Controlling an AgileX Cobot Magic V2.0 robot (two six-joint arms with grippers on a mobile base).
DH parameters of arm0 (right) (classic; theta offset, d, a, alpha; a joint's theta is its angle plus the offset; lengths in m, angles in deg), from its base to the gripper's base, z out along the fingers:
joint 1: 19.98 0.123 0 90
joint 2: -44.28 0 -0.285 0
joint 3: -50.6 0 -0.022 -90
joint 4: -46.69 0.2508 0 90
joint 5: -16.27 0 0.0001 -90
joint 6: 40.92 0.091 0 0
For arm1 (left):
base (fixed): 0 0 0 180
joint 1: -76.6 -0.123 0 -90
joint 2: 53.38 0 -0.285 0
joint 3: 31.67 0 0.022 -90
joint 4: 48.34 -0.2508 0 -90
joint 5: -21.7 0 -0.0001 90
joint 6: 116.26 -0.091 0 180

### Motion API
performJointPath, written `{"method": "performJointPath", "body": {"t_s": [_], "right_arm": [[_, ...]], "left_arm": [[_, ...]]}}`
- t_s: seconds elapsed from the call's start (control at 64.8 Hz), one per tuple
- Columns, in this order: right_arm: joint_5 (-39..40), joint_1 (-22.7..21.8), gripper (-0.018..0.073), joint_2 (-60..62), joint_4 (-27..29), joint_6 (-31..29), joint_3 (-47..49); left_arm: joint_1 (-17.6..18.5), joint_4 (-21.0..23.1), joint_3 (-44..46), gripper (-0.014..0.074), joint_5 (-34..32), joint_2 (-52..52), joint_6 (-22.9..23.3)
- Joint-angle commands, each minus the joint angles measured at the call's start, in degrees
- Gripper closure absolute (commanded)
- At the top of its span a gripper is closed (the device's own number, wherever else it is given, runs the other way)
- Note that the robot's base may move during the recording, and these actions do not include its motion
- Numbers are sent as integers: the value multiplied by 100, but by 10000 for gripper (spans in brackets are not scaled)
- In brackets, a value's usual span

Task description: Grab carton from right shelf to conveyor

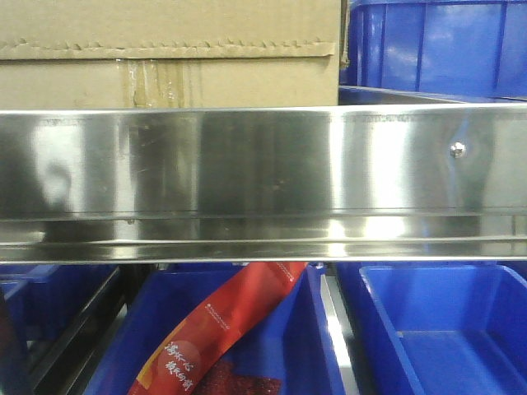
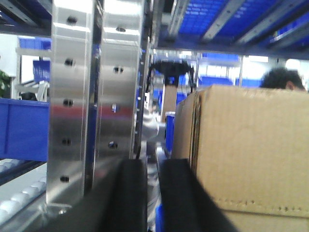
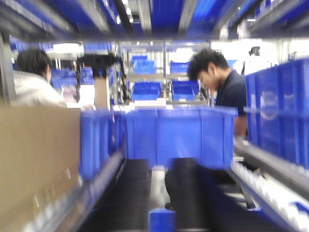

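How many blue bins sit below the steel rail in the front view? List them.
3: a left-edge bin, a middle bin holding a red packet, a right bin. The rail may hide more.

Rows of blue plastic bins [image 3: 178, 135] on far racks [image 3: 145, 76], white roller track [image 2: 17, 200] low left, two workers [image 3: 219, 79] beyond, bright overhead lighting.
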Motion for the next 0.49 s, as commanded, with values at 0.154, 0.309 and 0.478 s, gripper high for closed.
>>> {"method": "performJointPath", "body": {"t_s": [0.154,0.309,0.478], "right_arm": [[-295,-3,10,-1255,129,-15,1022],[-254,191,1,-1936,169,-15,1597],[-1082,892,1,-2839,378,-15,2700]], "left_arm": [[24,-125,1201,146,552,-789,-18],[172,34,2030,135,1255,-1568,-18],[859,2,3242,157,2144,-2586,-31]]}}
